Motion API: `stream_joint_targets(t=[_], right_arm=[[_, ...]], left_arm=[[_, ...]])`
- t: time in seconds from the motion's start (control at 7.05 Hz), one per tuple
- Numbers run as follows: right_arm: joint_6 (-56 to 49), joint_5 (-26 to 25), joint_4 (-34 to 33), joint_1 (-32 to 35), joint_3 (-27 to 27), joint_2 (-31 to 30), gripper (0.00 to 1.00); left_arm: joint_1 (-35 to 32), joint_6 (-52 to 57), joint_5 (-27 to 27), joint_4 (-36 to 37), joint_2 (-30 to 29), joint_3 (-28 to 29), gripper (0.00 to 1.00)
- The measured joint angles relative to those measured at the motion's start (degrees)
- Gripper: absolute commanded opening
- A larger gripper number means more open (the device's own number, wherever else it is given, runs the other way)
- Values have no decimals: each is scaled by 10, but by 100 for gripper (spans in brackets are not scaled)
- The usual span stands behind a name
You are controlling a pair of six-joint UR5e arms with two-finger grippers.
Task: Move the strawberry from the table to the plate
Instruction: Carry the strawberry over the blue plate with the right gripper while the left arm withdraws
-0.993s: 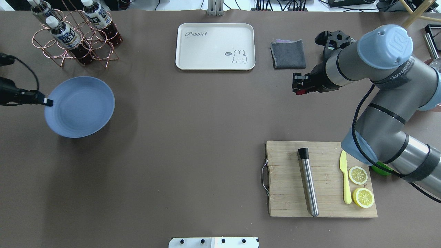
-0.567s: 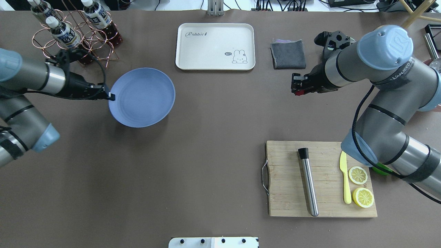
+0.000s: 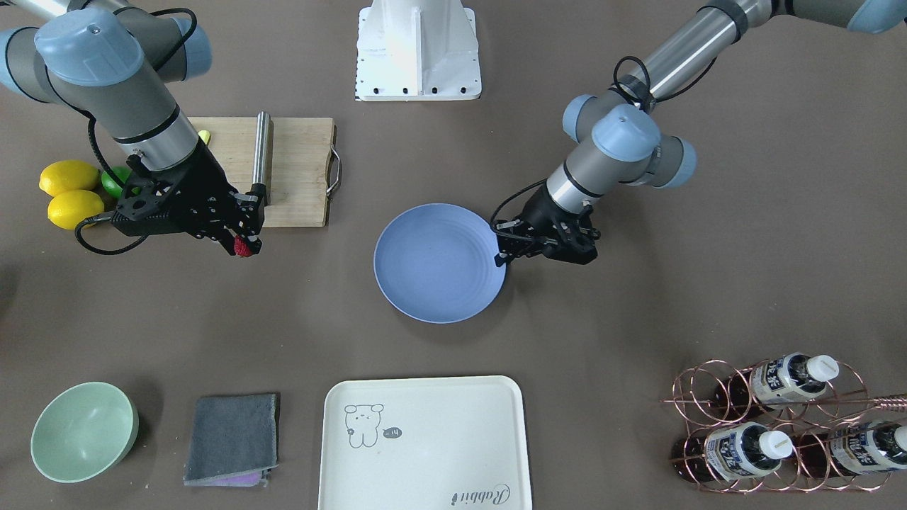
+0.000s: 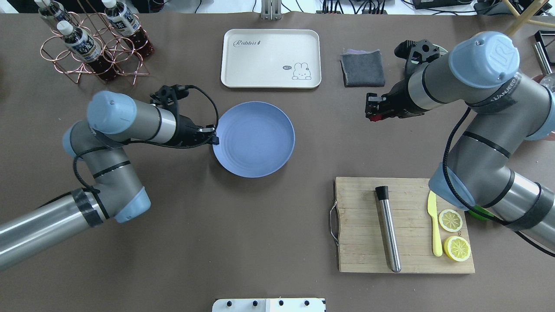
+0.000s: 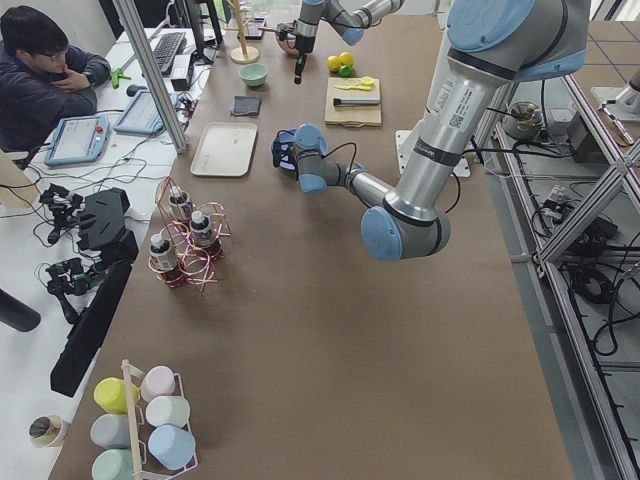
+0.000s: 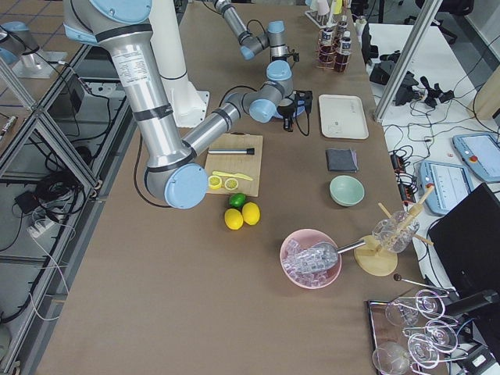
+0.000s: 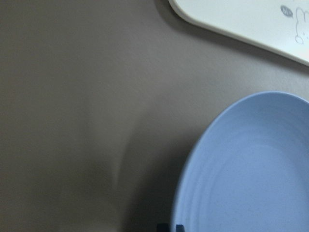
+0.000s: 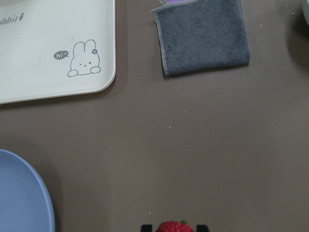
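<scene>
The small dark-red strawberry [image 3: 243, 246] hangs above the table [image 4: 243, 225], pinched in my right gripper [image 4: 373, 115], which is shut on it. The right wrist view shows the berry [image 8: 173, 226] between the fingertips over bare table. The periwinkle-blue plate [image 4: 256, 141] sits near the table's middle, well left of the berry. My left gripper [image 4: 213, 139] is shut on the plate's left rim. In the left wrist view the plate [image 7: 251, 164] fills the lower right, and I cannot tell whether it rests on the table or is held just above it.
A cream tray [image 4: 271, 58] and a grey cloth [image 4: 363, 68] lie at the far side. A wooden cutting board [image 4: 360, 225] holds a metal muddler, a yellow knife and lemon slices. A copper bottle rack [image 4: 93, 43] stands far left. A green bowl [image 3: 83, 431] is beside the cloth, and whole lemons [image 3: 67, 191] are near the right arm.
My left arm has carried the plate from the table's left side rightward to the middle. The right gripper with the strawberry has barely moved.
</scene>
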Motion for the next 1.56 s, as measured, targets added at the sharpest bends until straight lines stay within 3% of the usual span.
stream_joint_targets(t=[0.14, 0.28, 0.43, 0.71, 0.99, 1.28, 1.56], right_arm=[[0, 0, -15, -3, -1, 11, 0], [0, 0, -40, -7, -2, 29, 0], [1, -1, -56, -13, -2, 40, 0], [7, -4, -64, -27, -4, 53, 0], [43, -19, -66, -56, -8, 71, 0], [84, -56, -74, -99, -42, 108, 0], [99, -85, -101, -126, -98, 159, 0]], left_arm=[[24, 0, 28, 25, -10, -7, 0], [39, 0, 49, 36, -16, -9, 80], [42, 2, 57, 40, -19, -11, 98], [-5, 10, 18, 48, -15, -26, 98], [-116, 66, -110, 88, 11, -62, 98], [-252, 212, -234, 138, 69, -91, 98], [-369, 409, -302, 201, 135, -96, 98]])
